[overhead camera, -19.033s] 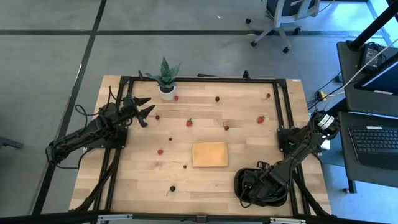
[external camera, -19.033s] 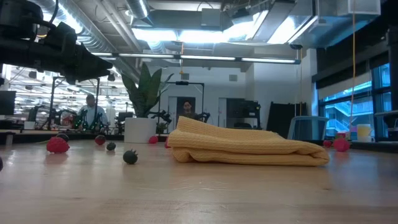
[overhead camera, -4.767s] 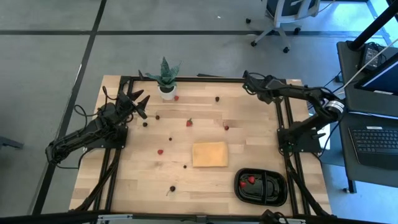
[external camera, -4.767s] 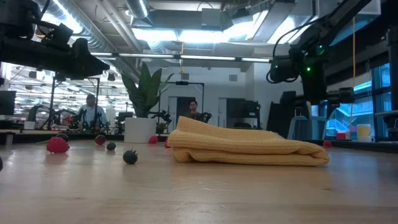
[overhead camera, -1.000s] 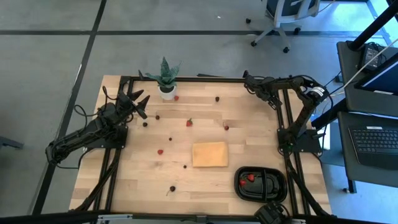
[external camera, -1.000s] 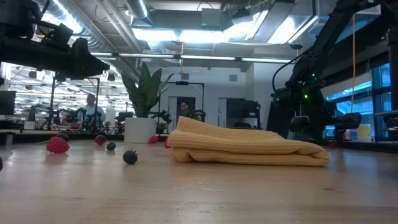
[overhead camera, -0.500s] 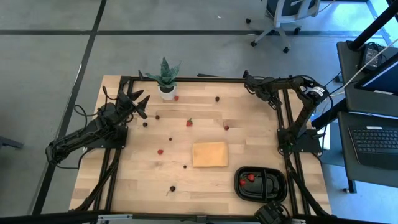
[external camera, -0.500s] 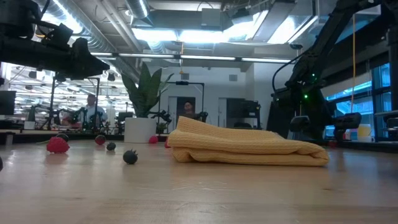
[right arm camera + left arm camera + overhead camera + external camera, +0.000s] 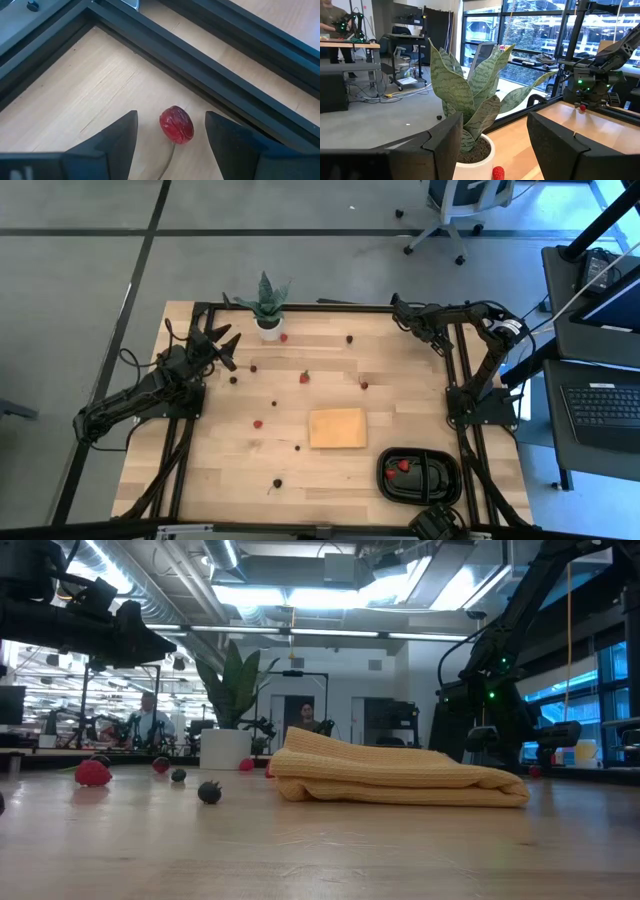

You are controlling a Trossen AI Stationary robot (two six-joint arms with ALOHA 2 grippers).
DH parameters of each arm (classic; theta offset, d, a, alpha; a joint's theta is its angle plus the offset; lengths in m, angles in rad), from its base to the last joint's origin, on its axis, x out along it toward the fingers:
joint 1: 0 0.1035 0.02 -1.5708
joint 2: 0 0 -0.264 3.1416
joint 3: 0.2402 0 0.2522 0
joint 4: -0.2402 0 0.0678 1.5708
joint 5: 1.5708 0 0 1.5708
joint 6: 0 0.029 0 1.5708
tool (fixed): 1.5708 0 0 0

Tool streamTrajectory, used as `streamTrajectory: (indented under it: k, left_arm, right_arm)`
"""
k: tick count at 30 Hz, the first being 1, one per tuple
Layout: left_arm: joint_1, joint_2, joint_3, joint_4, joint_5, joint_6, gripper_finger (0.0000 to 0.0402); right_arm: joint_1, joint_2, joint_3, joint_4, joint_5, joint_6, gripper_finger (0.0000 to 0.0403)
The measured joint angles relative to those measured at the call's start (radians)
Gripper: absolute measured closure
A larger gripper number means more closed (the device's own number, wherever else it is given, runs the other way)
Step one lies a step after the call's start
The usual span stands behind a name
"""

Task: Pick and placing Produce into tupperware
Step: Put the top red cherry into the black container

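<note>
My right gripper (image 9: pixel 170 119) is open at the table's far right corner (image 9: pixel 428 332), low over the wood. A red cherry-like piece with a thin stem (image 9: pixel 176 124) lies on the table between its fingers, touching neither. The black tray (image 9: pixel 440 492) sits at the near right with two red pieces (image 9: pixel 400 468) inside. More red (image 9: pixel 305 377) and dark (image 9: pixel 349 338) pieces are scattered over the table. My left gripper (image 9: pixel 226 347) hangs open above the far left, facing the potted plant (image 9: pixel 470 100).
A folded tan pad (image 9: pixel 337 427) lies mid-table, and in the low view (image 9: pixel 400 780) it hides much of the far side. The potted plant (image 9: pixel 267 308) stands at the far edge with a red piece (image 9: pixel 498 173) beside its pot. Black frame rails (image 9: pixel 200 60) run just past the cherry.
</note>
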Motion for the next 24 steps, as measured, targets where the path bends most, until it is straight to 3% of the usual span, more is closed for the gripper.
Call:
streamTrajectory:
  k: [24]
  left_arm:
    - [0.0, 0.0, 0.0, 0.0, 0.0, 0.059, 0.0186]
  right_arm:
    - [0.0, 0.0, 0.0, 0.0, 0.0, 0.0, 0.0169]
